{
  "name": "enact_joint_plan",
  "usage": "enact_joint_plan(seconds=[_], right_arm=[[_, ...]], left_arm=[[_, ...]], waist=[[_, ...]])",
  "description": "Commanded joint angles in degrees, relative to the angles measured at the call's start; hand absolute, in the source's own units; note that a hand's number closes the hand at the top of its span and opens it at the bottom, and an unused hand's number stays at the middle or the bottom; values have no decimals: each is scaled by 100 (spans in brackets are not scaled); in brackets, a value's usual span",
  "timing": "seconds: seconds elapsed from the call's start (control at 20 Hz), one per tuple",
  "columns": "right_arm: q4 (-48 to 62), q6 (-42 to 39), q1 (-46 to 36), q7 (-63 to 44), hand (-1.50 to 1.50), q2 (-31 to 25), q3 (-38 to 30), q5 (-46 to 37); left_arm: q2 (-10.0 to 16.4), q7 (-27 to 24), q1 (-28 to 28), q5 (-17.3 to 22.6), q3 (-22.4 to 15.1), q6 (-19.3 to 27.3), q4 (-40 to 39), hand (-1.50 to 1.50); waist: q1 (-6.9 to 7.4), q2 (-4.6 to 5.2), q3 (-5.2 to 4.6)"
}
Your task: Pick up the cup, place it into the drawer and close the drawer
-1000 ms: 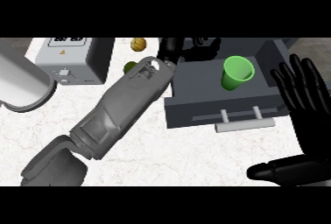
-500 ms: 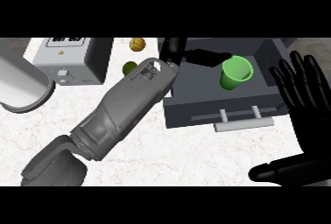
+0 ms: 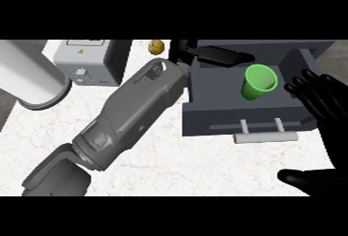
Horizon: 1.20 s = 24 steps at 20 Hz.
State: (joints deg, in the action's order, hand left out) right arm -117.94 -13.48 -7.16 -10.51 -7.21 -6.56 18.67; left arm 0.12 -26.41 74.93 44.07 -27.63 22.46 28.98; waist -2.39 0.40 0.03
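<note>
The green cup stands upright inside the open dark grey drawer, toward its right side. The drawer's pale bar handle faces me. My left forearm crosses the counter diagonally, and my left hand lies at the drawer's back left corner, fingers stretched out toward the right, apart from the cup and holding nothing. My right hand is open at the view's right edge, fingers up beside the drawer's right wall, with its thumb low at the right.
A grey box-shaped appliance stands at the back left, with a large white cylinder further left. A small yellowish round item lies behind my left wrist. White marble counter spreads in front of the drawer.
My left forearm has shifted slightly to the right and now hides the small green item beside the appliance. The cup stays in the drawer. My right hand has barely moved.
</note>
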Motion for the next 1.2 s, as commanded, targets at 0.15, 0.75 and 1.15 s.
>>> enact_joint_plan(seconds=[0.15, 0.75, 1.15], right_arm=[[-250, -465, 130, -83, 150, -521, -23, -164], [-267, -863, 686, 206, 150, -791, 448, -1612], [613, -798, 446, 817, 150, -889, 956, -3034]], left_arm=[[426, -32, -884, 38, 246, -90, 913, -150], [1818, 928, -2992, 146, 459, 330, 3777, -150], [2712, 1186, -4539, 349, 818, -145, 5223, -150]], waist=[[341, -91, -9], [381, -94, -3], [381, -61, -1]])
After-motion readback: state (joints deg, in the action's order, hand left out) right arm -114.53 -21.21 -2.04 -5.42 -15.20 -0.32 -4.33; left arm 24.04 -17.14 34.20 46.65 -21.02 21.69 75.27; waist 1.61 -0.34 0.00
